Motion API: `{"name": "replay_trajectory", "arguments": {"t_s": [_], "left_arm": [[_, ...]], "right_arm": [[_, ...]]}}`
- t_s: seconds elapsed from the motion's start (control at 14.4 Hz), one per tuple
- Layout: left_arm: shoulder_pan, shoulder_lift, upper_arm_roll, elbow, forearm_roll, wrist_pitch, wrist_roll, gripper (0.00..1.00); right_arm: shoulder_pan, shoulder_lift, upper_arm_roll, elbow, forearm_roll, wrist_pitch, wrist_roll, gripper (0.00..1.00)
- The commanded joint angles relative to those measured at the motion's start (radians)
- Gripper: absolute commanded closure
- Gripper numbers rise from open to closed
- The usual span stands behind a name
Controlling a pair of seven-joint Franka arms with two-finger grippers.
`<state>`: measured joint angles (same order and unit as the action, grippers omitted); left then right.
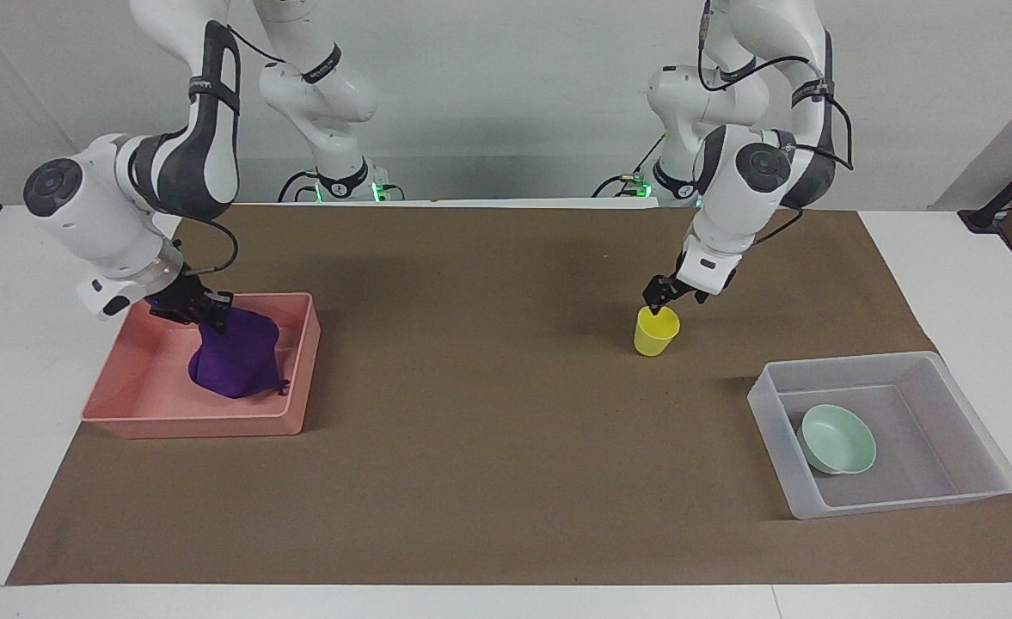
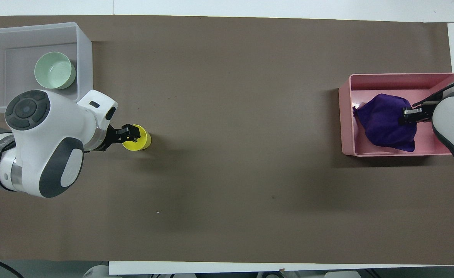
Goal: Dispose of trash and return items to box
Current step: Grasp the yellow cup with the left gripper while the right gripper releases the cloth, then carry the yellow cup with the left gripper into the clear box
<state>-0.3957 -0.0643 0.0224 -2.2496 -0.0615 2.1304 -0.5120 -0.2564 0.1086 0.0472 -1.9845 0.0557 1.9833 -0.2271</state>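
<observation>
In the facing view, the right pincer (image 1: 213, 320), at the frame's left, is clamped on the top of the purple cloth (image 1: 235, 361), whose soft folds slump onto the floor of the pink tray (image 1: 170, 421), apparently for release there. Right of centre, the left pincer (image 1: 659, 303) sits at the rim of the yellow cup (image 1: 656, 331); I cannot tell how far it is open.

In the overhead view, the smooth mint bowl (image 2: 54, 70) lies in the translucent box (image 2: 84, 58) at upper left; the cup stands just below it on the table (image 2: 230, 154).
</observation>
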Motion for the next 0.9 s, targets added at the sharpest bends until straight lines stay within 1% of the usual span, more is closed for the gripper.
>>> {"name": "replay_trajectory", "arguments": {"t_s": [0.0, 0.07, 0.14, 0.21, 0.28, 0.35, 0.49, 0.55, 0.62, 0.69, 0.83], "left_arm": [[-0.014, -0.034, 0.001, -0.109, 0.017, 0.115, -0.022, 0.06], [-0.035, -0.034, 0.002, -0.145, 0.017, 0.167, -0.057, 0.31], [-0.037, -0.031, 0.001, -0.154, 0.017, 0.192, -0.068, 0.90], [-0.034, -0.025, 0.002, -0.157, 0.017, 0.203, -0.057, 1.00], [-0.025, -0.016, 0.002, -0.145, 0.017, 0.206, -0.050, 1.00], [-0.019, 0.000, 0.004, -0.118, 0.017, 0.206, -0.042, 1.00], [0.004, 0.049, 0.008, -0.027, 0.017, 0.206, -0.020, 1.00], [0.033, 0.072, 0.007, 0.023, 0.017, 0.209, -0.002, 1.00], [0.049, 0.101, 0.007, 0.089, 0.016, 0.182, 0.000, 1.00], [0.051, 0.121, 0.007, 0.158, 0.015, 0.118, -0.003, 1.00], [0.061, 0.139, 0.008, 0.324, 0.012, -0.072, 0.001, 1.00]], "right_arm": [[-0.011, -0.006, 0.011, -0.013, -0.007, 0.011, -0.028, 0.55], [-0.007, -0.006, 0.011, -0.013, -0.007, 0.009, -0.028, 0.45], [-0.004, -0.007, 0.013, -0.010, -0.007, 0.002, -0.026, 0.35], [-0.003, -0.013, 0.019, -0.005, -0.007, -0.012, -0.025, 0.28], [0.000, -0.018, 0.023, 0.010, -0.007, -0.026, -0.025, 0.12], [0.018, -0.020, 0.023, 0.028, -0.005, -0.053, -0.021, 0.00], [0.055, -0.026, 0.023, 0.073, 0.000, -0.113, -0.008, 0.00], [0.063, -0.029, 0.023, 0.091, 0.006, -0.136, 0.009, 0.00], [0.084, -0.036, 0.023, 0.111, 0.009, -0.162, 0.032, 0.00], [0.109, -0.047, 0.023, 0.128, 0.009, -0.187, 0.061, 0.00], [0.156, -0.070, 0.023, 0.144, 0.012, -0.222, 0.125, 0.00]]}}
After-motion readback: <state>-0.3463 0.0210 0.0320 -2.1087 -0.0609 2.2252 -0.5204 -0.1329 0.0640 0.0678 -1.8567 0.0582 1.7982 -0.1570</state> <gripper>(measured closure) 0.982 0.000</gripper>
